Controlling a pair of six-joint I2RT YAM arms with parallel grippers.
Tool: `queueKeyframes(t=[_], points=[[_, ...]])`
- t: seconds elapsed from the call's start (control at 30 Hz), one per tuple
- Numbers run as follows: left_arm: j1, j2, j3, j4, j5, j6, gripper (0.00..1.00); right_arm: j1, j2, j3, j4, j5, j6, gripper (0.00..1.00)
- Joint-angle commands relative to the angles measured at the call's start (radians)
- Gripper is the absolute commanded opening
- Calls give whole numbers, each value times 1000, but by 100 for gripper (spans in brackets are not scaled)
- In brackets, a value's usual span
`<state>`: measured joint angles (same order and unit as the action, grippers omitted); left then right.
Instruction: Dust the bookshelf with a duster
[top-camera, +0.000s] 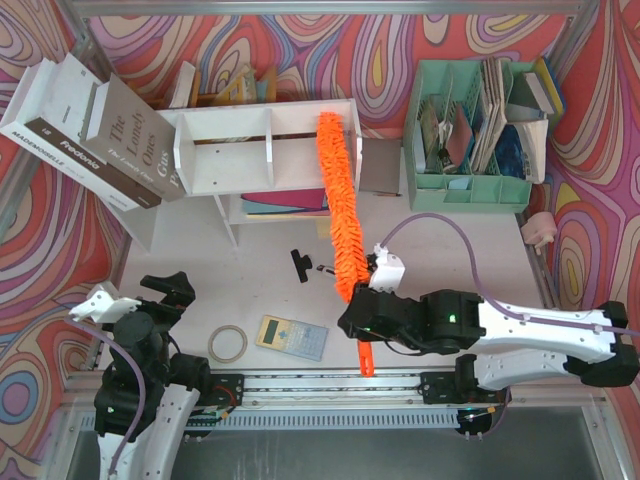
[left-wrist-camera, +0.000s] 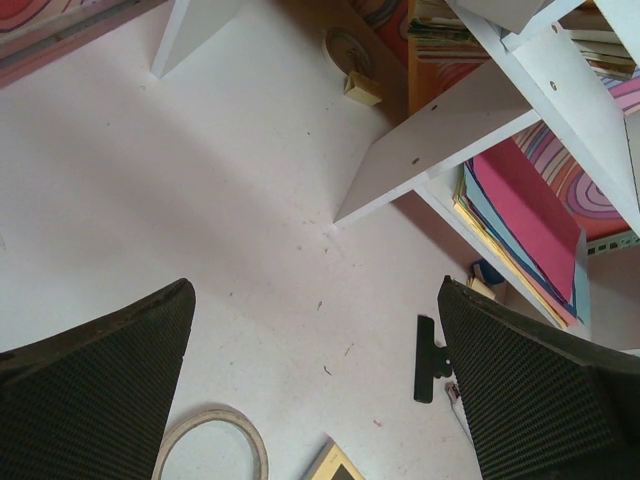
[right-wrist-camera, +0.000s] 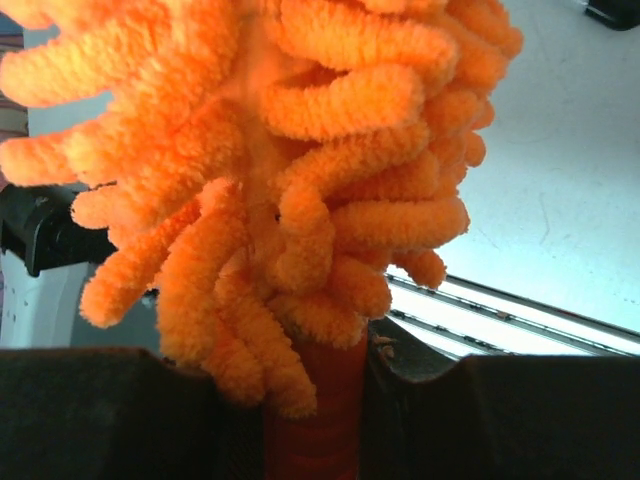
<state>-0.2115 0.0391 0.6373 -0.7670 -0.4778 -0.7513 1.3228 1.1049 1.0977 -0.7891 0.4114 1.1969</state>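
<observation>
- The bookshelf (top-camera: 270, 140) stands at the back of the table (top-camera: 480, 260), with large books (top-camera: 130, 140) leaning at its left end.
- A file organizer (top-camera: 470, 185) stands to the bookshelf's right.
- The duster (top-camera: 340, 200) is held up at the bookshelf's right end and runs toward the near edge.
- Stacked paper sheets (top-camera: 285, 203) lie in the lower tier.
- A binder clip (top-camera: 300, 265) lies in front, just left of the duster.
- Nearer still lies a tape roll (top-camera: 228, 343), with a calculator (top-camera: 292, 337) to its right.

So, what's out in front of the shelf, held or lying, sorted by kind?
Orange duster, held by the right gripper: 1
Black binder clip: 1
Tape roll: 1
Calculator: 1
Small item beside the clip, too small to name: 1
Yellowish block by the shelf's front: 1
Total: 6
</observation>
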Motion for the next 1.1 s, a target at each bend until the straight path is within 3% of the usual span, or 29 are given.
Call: queueKeyframes(t=[0.0,0.23,0.53,0.87,1.07], points=[[9,-8,-16,20,7,10,99,4,-26,20,-94,119,74,0],[11,-8,-16,21,7,9,98,4,-41,103,-219,193,68,0],[18,-4,-16,23,12,11,98,4,-57,126,-131,185,-52,0],[18,-5,-16,22,15,10,99,4,-69,-35,-53,83,55,0],[18,-10,-16,20,16,9,99,4,-52,-37,-18,84,27,0]])
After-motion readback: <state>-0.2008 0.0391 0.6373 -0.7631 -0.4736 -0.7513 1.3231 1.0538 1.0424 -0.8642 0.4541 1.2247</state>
